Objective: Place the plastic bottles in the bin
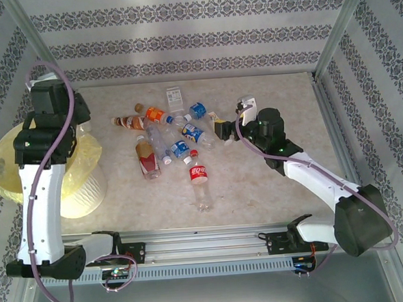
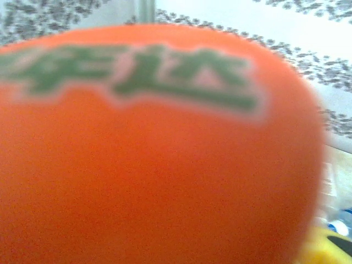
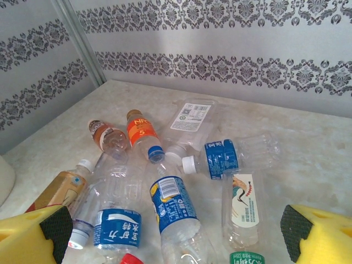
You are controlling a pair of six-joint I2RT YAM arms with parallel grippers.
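Note:
An orange label with green characters, on a bottle point(image 2: 159, 165), sits pressed close against the left wrist camera. One yellow finger shows beside it. My left gripper point(image 1: 66, 113) hangs above the pale-yellow bin point(image 1: 81, 192) at the table's left edge. My right gripper point(image 3: 173, 242) is open, its yellow fingers point(image 3: 33, 236) wide apart just over the heap of bottles. Below it lie a blue-labelled bottle point(image 3: 171, 204) and a white-labelled one point(image 3: 242, 206). From above, the right gripper point(image 1: 222, 129) sits at the heap's right side, and a red-labelled bottle point(image 1: 198, 175) lies apart, nearer the front.
Several more bottles lie scattered mid-table: an orange one point(image 1: 155, 115), a brown one point(image 1: 128, 121) and a flat clear one point(image 1: 175, 96). The bin's yellow bag point(image 1: 4, 170) hangs over the left edge. Patterned walls close in the back and sides. The rail point(image 1: 207, 246) runs along the front.

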